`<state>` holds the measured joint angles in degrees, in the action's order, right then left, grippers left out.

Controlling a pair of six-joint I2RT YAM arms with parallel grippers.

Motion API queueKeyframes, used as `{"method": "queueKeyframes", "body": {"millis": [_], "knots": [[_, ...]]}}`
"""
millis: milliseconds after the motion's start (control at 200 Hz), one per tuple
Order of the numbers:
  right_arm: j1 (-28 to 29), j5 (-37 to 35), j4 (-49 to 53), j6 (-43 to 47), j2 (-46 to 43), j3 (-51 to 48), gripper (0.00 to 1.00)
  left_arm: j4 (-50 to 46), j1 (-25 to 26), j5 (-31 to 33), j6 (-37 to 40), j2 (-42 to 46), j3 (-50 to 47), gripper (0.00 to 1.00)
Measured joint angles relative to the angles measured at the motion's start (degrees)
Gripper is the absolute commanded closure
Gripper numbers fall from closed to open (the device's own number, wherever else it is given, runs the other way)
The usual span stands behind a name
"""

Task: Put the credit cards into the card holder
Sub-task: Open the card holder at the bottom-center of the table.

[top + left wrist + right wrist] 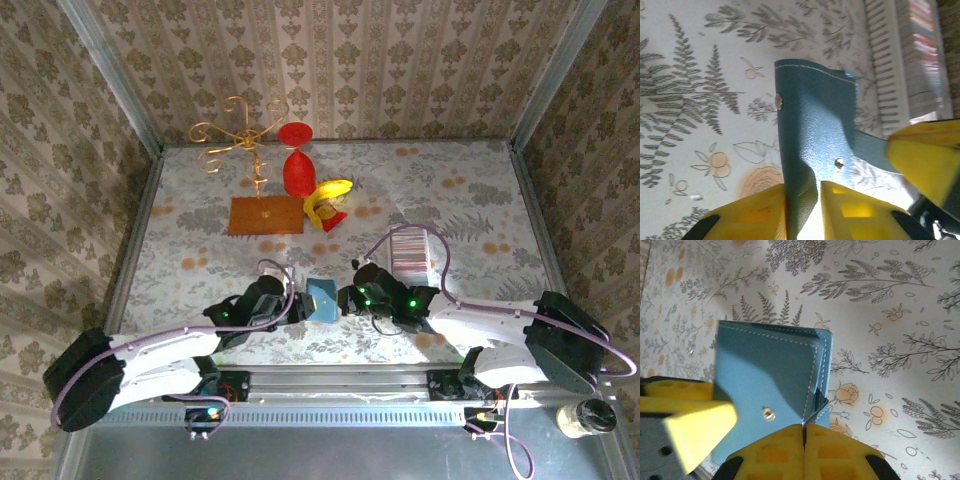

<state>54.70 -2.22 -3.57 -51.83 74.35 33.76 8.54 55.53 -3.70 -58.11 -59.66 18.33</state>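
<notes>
A white ribbed basket is lying flat on the floral table (190, 240), right of centre and just beyond the right arm's wrist. Its long axis is running from the near side toward the far wall, and its ribbed slots are crossing it from side to side. Its near end is passing behind the arm. In the left wrist view the same ribbed strip is running along the right edge, well apart from the fingers. At the table's middle, the two arms are meeting over a teal pouch (322, 298), which is standing on edge between them. The right gripper (803, 445) is pressing its yellow fingers fully together, pinching the thin stitched edge of the pouch at its lower corner. The left gripper (802, 212) is flanking the pouch's snap flap with one finger on each side. The jaws are standing slightly apart, and a bright slit is showing beside the leather, so I cannot tell whether they are truly clamping it. A paler blue corner (850, 75) is peeking past the pouch's top seam. Whether this is one of the credit cards is too unclear to say.
</notes>
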Motion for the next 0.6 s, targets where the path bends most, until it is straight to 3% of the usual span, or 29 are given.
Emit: {"method": "queueKeyframes", "body": {"millis": [285, 445, 600], "knots": [[0.52, 2.73, -3.87, -1.11, -3.06, -1.29, 1.00, -5.22, 0.00, 4.15, -1.46, 0.04, 0.00, 0.33], [0.57, 2.99, -4.07, -1.11, -3.63, -1.29, 1.00, -6.84, 0.00, 6.16, -1.42, 4.48, 0.00, 0.26], [0.57, 3.15, -4.09, -1.27, -3.34, -1.29, 1.00, -7.19, 0.00, 6.78, -1.09, 5.49, 0.02, 0.28]]}}
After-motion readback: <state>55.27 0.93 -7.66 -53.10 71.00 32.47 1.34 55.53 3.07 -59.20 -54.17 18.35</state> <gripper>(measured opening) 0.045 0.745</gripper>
